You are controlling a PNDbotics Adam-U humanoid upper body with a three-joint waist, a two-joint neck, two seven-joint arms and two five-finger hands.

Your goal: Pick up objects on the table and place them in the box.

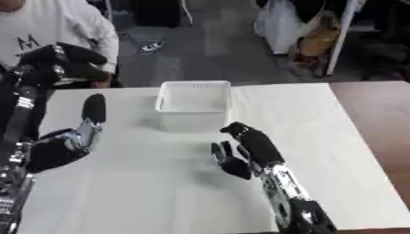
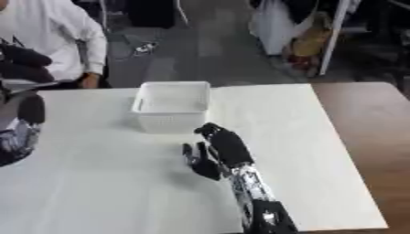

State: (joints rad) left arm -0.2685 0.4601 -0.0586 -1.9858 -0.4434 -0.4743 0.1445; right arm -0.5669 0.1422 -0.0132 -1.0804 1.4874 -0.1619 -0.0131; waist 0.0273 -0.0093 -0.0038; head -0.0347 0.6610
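White sheeting covers the bench before us, with bare brown wood showing along its right side. Nearest, our right robot hand comes in from the lower edge and hangs over the middle of the sheet, fingers curled downward; there is nothing inside them. At the left edge our left robot hand is raised, its fingers upright and relaxed, holding nothing. Beyond the right robot hand, just past its fingertips, stands the white mesh box, upright on the sheet, and we can make out nothing inside it. We see no loose objects on the bench.
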